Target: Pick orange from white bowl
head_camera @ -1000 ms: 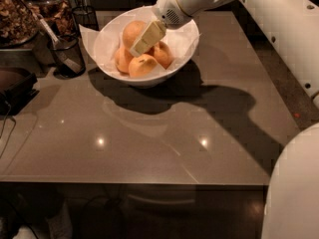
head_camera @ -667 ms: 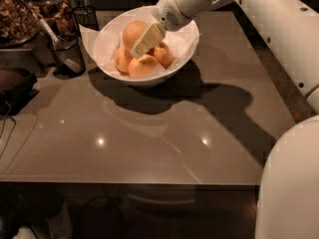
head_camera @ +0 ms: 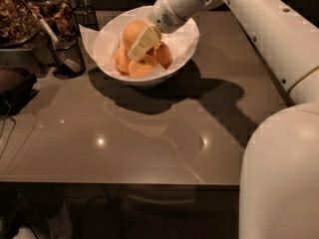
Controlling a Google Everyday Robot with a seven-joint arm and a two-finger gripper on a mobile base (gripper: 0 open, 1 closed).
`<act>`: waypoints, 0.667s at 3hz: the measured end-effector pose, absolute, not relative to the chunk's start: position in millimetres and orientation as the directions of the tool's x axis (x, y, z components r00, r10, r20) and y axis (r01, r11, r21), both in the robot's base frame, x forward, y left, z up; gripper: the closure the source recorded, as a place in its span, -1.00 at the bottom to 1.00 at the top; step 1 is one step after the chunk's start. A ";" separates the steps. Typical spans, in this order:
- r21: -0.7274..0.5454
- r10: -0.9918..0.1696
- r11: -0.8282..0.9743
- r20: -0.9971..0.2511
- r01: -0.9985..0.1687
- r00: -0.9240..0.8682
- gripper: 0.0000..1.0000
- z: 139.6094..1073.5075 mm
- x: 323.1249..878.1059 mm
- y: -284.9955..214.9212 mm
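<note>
Grasp step: gripper [head_camera: 141,44] is inside the white bowl [head_camera: 149,78] by the desk's far edge, against the orange [head_camera: 133,31]; can't tell if it's open or closed, and next likely needs a firm grip and straight lift.

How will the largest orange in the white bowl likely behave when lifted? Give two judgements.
Round and smooth, the orange probably rolls or slips if gripped off-centre. It lies against smaller oranges beneath the gripper; lifting it may shift them.
</note>
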State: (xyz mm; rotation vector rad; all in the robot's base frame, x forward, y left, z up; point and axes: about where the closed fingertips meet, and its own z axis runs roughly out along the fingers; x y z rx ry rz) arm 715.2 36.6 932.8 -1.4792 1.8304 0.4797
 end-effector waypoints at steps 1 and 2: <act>-0.147 -0.684 0.247 -0.727 -0.958 -0.065 -0.50 930.0 715.6 40.5; -0.121 -0.671 0.246 -0.738 -0.962 -0.079 -0.03 927.8 717.0 39.2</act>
